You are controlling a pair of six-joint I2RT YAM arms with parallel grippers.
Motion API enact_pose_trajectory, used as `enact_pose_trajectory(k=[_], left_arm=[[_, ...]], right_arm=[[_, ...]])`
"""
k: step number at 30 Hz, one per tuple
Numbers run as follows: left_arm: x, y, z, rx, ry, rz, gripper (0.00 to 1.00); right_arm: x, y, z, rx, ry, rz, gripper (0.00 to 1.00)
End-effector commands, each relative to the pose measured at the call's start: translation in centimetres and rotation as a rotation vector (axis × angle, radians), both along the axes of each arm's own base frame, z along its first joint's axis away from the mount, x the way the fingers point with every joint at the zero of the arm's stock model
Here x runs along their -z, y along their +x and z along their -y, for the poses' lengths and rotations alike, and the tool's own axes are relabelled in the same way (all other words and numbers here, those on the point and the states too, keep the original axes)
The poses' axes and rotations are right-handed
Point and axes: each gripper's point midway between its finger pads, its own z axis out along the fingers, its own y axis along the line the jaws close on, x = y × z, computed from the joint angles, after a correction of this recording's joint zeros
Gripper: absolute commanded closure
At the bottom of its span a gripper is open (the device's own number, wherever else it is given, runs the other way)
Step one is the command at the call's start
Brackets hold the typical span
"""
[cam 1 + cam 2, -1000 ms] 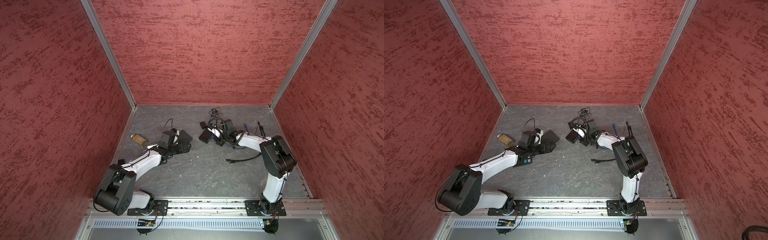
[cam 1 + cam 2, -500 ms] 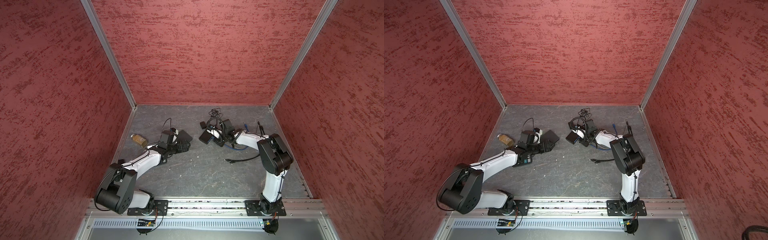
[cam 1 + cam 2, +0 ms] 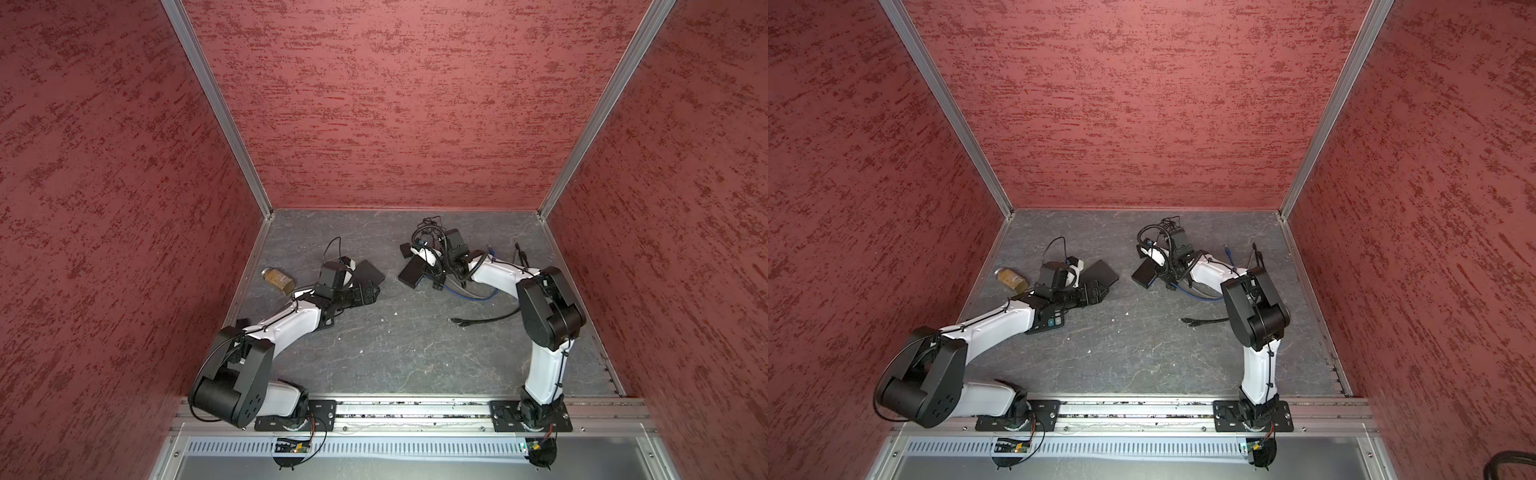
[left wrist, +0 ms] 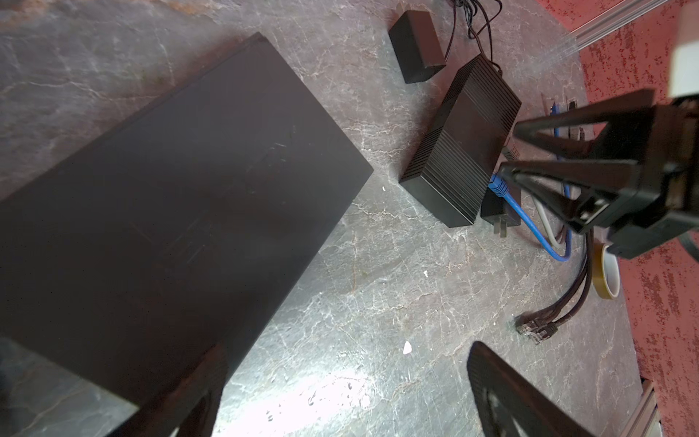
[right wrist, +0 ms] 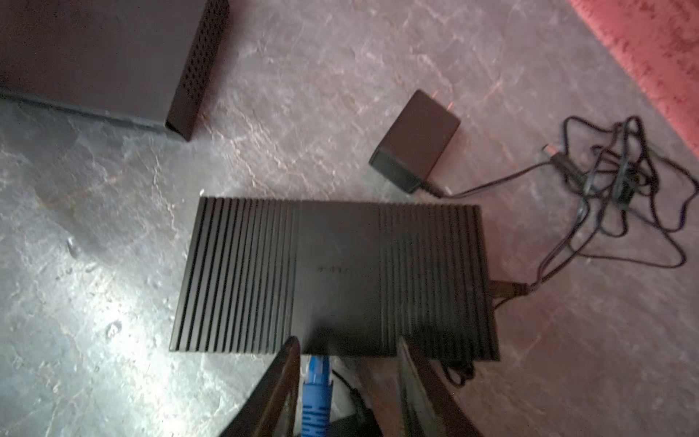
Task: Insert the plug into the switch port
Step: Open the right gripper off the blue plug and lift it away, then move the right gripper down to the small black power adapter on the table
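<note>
The switch (image 5: 333, 276) is a ribbed black box lying right of centre on the floor, seen in both top views (image 3: 413, 272) (image 3: 1145, 274). A blue plug (image 5: 317, 382) on a blue cable (image 3: 469, 293) meets the switch's near side; the port itself is hidden under the top edge. My right gripper (image 5: 348, 363) is open around the plug, which lies close to one finger and well clear of the other. From the left wrist view the plug (image 4: 497, 187) sits at the switch's (image 4: 461, 140) edge. My left gripper (image 4: 348, 378) is open and holds nothing, beside a flat black box (image 4: 170, 196).
A black power adapter (image 5: 414, 140) with a tangled thin cord lies behind the switch. A pronged adapter (image 4: 499, 212), a tape roll (image 4: 607, 276) and black cables with plugs (image 3: 461, 321) lie near the right arm. A brown jar (image 3: 277, 279) lies by the left wall.
My right gripper's jaws have spread apart and let go of the blue plug, which stays at the switch. The right arm's elbow has shifted slightly. The left arm has not moved.
</note>
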Motion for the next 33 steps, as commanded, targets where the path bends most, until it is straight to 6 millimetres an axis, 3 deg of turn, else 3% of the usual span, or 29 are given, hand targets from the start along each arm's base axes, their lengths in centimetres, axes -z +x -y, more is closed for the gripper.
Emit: enact_pose_trajectory(k=[1, 7, 10, 15, 19, 33], left_arm=[[0.3, -0.1, -0.3, -0.002, 0.003, 0.002, 0.00], [0.0, 0.0, -0.4, -0.004, 0.001, 0.010, 0.00], [-0.2, 0.1, -0.5, -0.006, -0.001, 0.016, 0.00], [-0.3, -0.2, -0.7, -0.014, -0.003, 0.019, 0.00], [-0.1, -0.3, -1.0, -0.022, 0.005, 0.013, 0.00], [0.7, -0.1, -1.7, -0.033, 0.010, -0.010, 0.00]], right_arm=[[0.1, 0.6, 0.1, -0.008, 0.020, -0.013, 0.55], [-2.8, 2.2, -0.2, 0.021, 0.109, 0.044, 0.51], [-3.2, 3.8, -1.2, 0.026, 0.122, 0.027, 0.39], [-3.6, 6.7, -1.9, 0.069, 0.130, 0.029, 0.35], [-2.9, 8.0, -2.7, 0.072, 0.114, 0.016, 0.35], [0.5, 9.5, -5.8, 0.035, 0.048, -0.030, 0.35]])
